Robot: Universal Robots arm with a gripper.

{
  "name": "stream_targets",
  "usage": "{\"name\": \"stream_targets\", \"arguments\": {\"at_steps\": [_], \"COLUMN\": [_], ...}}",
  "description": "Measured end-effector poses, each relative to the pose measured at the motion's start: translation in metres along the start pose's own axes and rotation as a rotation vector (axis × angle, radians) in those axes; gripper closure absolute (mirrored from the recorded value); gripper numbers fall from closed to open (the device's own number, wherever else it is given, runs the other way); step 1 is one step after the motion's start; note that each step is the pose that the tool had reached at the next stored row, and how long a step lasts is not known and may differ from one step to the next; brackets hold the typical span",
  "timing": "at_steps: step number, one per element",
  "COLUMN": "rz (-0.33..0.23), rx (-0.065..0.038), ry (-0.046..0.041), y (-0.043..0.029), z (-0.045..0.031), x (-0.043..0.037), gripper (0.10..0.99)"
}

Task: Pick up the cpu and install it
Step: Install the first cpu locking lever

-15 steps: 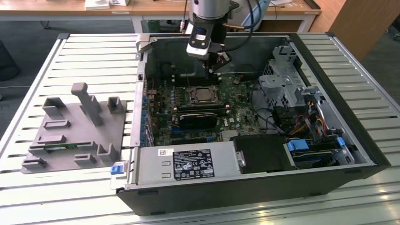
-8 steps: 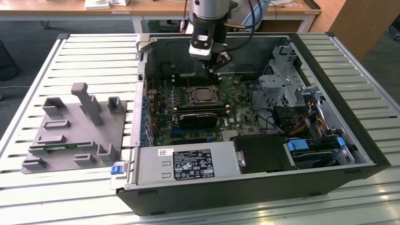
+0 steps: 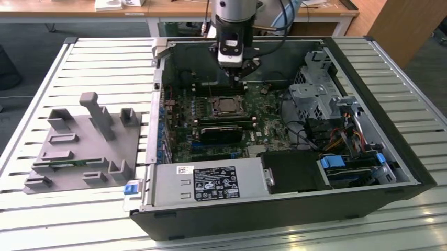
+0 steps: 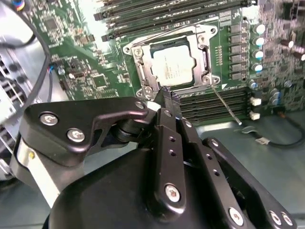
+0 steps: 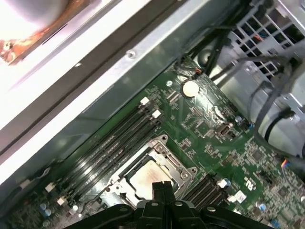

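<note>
Cpu (image 4: 172, 65) seated in motherboard socket (image 4: 138, 59) inside open computer case (image 3: 391, 172). Gripper (image 4: 167, 101) hovers just above, jaws closed, empty.

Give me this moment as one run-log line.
gripper: shut, empty, above board | cpu: seated in socket | socket latch: open

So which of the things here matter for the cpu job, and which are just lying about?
Job:
cpu, seated in its socket
gripper, above the socket's edge

Lying about:
grey fixture tray
power supply
drive cage
coin battery
</note>
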State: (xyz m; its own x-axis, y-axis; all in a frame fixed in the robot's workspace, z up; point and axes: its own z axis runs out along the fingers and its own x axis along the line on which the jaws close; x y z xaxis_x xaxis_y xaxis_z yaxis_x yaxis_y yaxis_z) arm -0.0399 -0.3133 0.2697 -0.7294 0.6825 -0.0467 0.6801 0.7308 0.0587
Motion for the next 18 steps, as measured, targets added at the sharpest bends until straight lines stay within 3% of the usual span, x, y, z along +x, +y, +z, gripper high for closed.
{"name": "stream_targets", "arguments": {"at_steps": [6,10,18], "rz": [-0.091,-0.109,-0.206], "rx": [-0.003,0.014,0.024], "ry": [0.0073,0.0284,0.0357], "y": [0.0001,0.0,-0.0002], "z": [0.0002,0.0001,0.0015], "x": [0.0,0.0,0.0002], "gripper": [0.98,0.98,0.98]}}
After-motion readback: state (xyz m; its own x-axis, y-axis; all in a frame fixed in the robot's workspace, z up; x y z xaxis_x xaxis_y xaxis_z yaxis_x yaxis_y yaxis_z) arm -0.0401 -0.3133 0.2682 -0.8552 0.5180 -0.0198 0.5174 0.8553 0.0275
